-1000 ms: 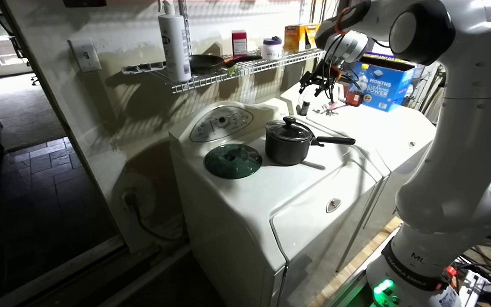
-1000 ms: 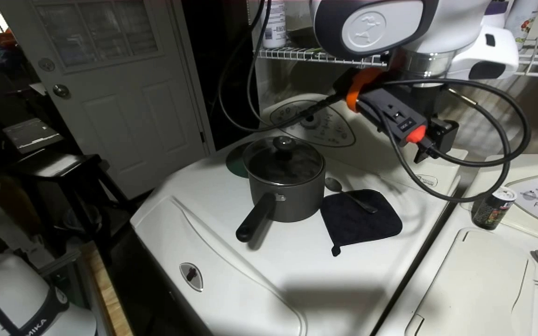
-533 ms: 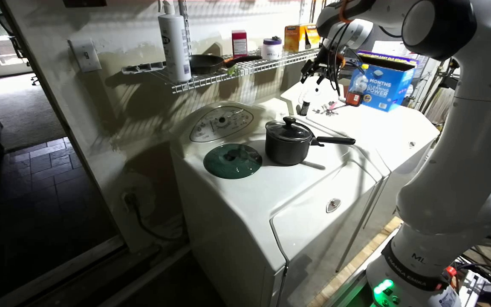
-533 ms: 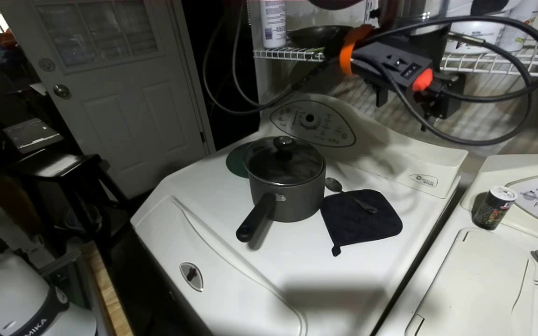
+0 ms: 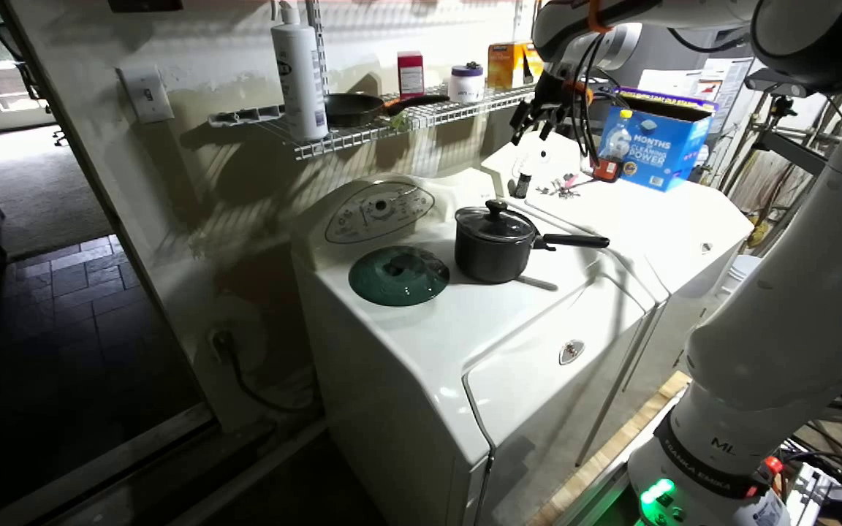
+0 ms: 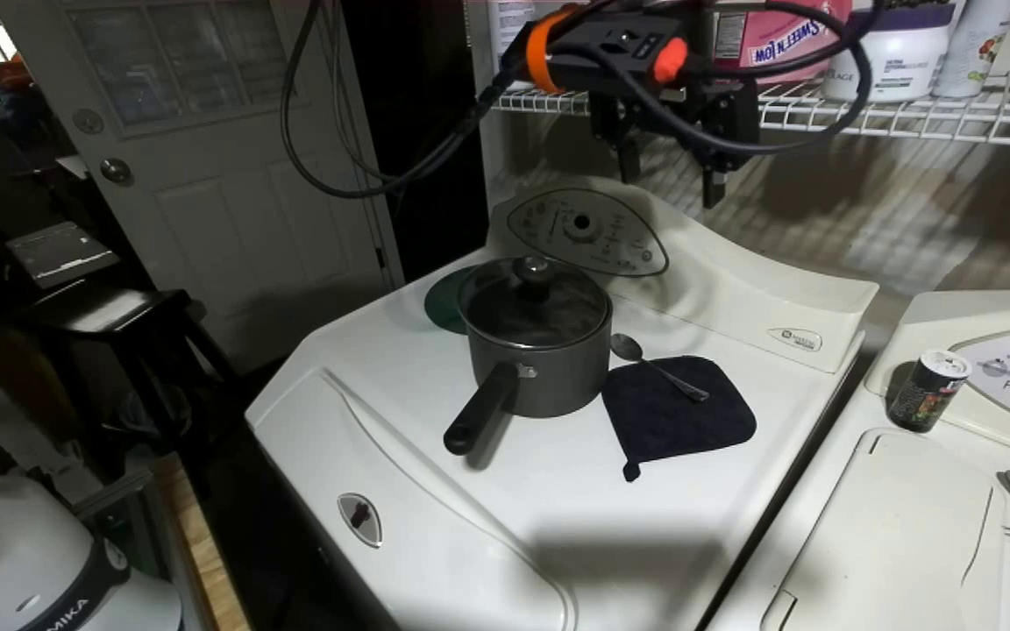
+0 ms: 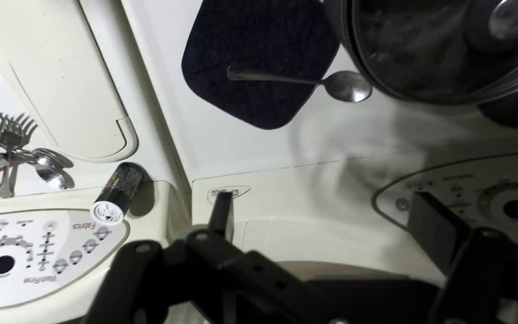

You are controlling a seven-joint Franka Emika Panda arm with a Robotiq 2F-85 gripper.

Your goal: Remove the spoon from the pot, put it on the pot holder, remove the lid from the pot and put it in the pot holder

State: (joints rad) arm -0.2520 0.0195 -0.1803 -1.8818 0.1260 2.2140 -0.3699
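Note:
The dark grey pot [image 5: 490, 261] [image 6: 549, 381] stands on the white appliance top in both exterior views, with its long black handle. The glass lid [image 6: 514, 307] [image 5: 495, 225] with a black knob sits on it; part of the lid shows in the wrist view [image 7: 421, 54]. The spoon [image 6: 667, 379] [image 7: 272, 77] lies with its handle on the dark pot holder [image 6: 680, 425] [image 7: 263, 40] and its bowl past the holder's edge, beside the pot. My gripper [image 6: 672, 180] [image 7: 326, 216] [image 5: 529, 135] is open, nothing between its fingers, high above the back panel, behind the pot and holder.
A green disc [image 5: 399, 276] lies beside the pot. A wire shelf [image 6: 864, 118] with bottles, a pink box and a pan is close behind the gripper. A black can [image 6: 928, 390] and loose cutlery [image 7: 11, 139] lie on the neighbouring appliance. A raised control panel [image 6: 588, 232] stands behind the pot.
My gripper has risen and swung across the back panel towards the control dial's side, and the fingers now show spread. Pot, lid, spoon and pot holder have not moved.

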